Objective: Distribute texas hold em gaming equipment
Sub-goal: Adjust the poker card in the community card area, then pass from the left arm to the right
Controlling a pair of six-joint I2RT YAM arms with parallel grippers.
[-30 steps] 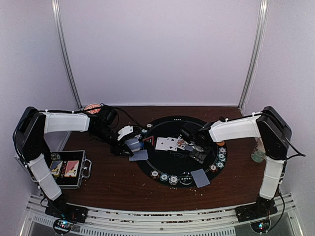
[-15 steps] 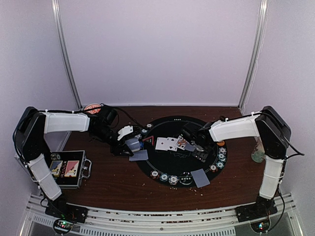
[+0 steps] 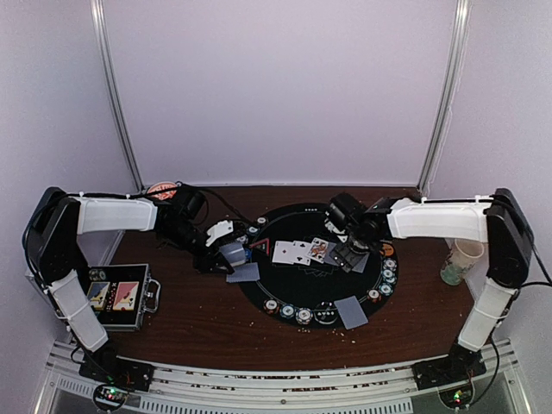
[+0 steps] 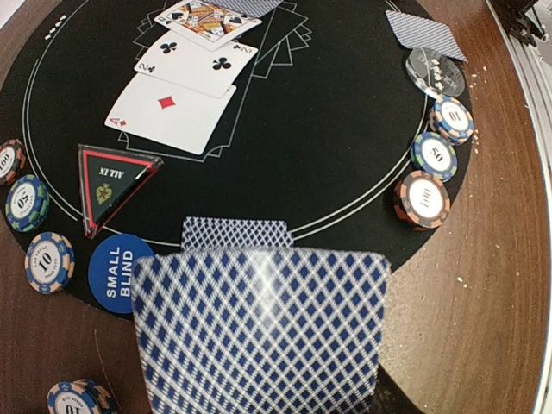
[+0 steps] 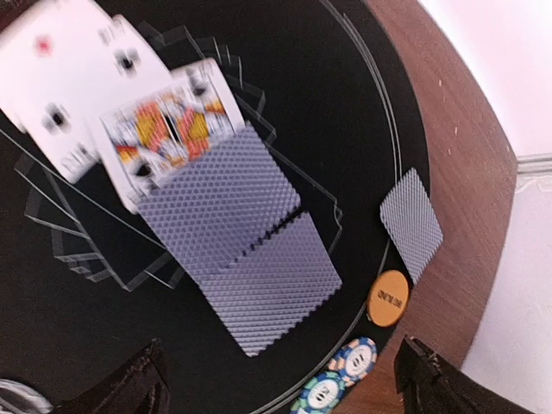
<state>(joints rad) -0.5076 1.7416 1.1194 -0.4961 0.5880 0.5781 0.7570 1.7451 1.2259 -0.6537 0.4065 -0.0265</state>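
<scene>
My left gripper (image 3: 226, 256) hangs over the left edge of the black round mat (image 3: 315, 285), shut on a stack of blue-backed playing cards (image 4: 259, 336) that hides its fingers in the left wrist view. One card (image 4: 235, 233) lies face down just beyond the stack. Three face-up cards (image 4: 168, 112) fan across the mat's middle. My right gripper (image 5: 285, 388) is open and empty above two overlapping face-down cards (image 5: 246, 254), beside the face-up queen (image 5: 168, 129). The orange button (image 5: 388, 297), blue button (image 4: 116, 272), triangle marker (image 4: 112, 177) and striped chips (image 4: 423, 198) ring the mat.
A black case with two card packs (image 3: 116, 296) lies open at the near left. A red bowl (image 3: 161, 190) stands behind the left arm. A cup (image 3: 461, 259) stands at the far right. More face-down cards (image 3: 351, 311) and chips (image 3: 302, 312) sit on the mat's near rim.
The right arm has stretched out and its gripper has drawn back toward the far side of the mat. The left arm and its cards have not moved.
</scene>
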